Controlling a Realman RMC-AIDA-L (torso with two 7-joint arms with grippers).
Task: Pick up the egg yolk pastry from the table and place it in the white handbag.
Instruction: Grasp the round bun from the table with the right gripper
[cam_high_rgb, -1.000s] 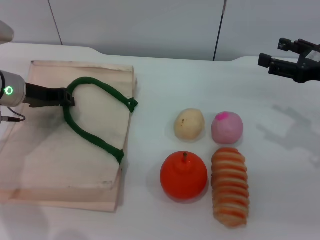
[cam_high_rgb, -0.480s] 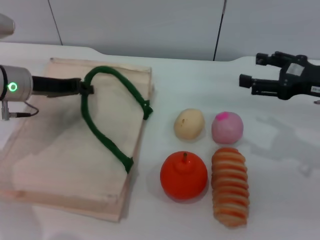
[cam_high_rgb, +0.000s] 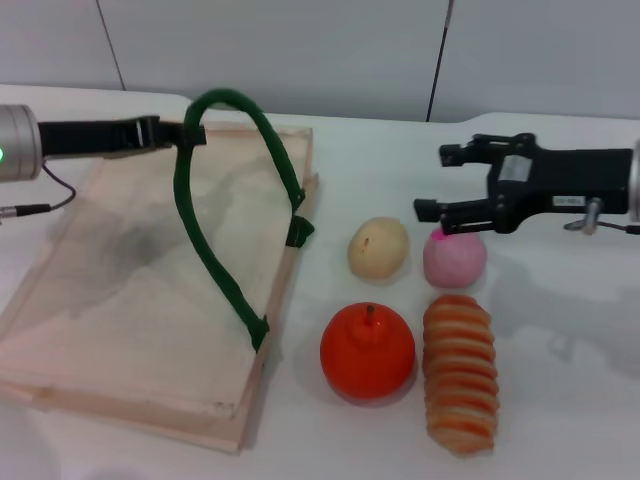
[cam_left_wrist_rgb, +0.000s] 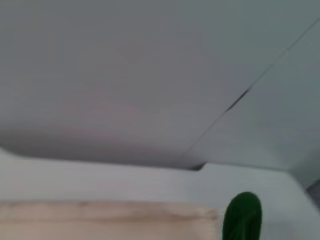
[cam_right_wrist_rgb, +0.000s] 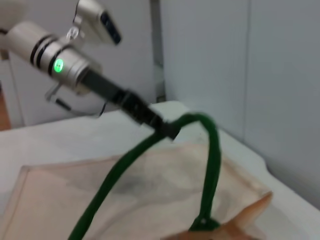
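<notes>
The egg yolk pastry (cam_high_rgb: 379, 247), a pale yellow-beige ball, sits on the table mid-right, left of a pink ball (cam_high_rgb: 455, 256). The white handbag (cam_high_rgb: 130, 300), a flat cream tote, lies at left. My left gripper (cam_high_rgb: 180, 134) is shut on its dark green handle (cam_high_rgb: 215, 210) and holds the loop raised above the bag; the handle also shows in the left wrist view (cam_left_wrist_rgb: 242, 217) and the right wrist view (cam_right_wrist_rgb: 210, 165). My right gripper (cam_high_rgb: 432, 183) is open and empty, just above and right of the pastry, over the pink ball.
An orange-red round fruit (cam_high_rgb: 367, 350) and an orange-striped bread roll (cam_high_rgb: 460, 372) lie in front of the pastry and pink ball. The table's back edge meets a grey wall.
My left gripper has lifted the green handle higher and moved right. My right gripper has moved left and down from the far right toward the pink ball and pastry.
</notes>
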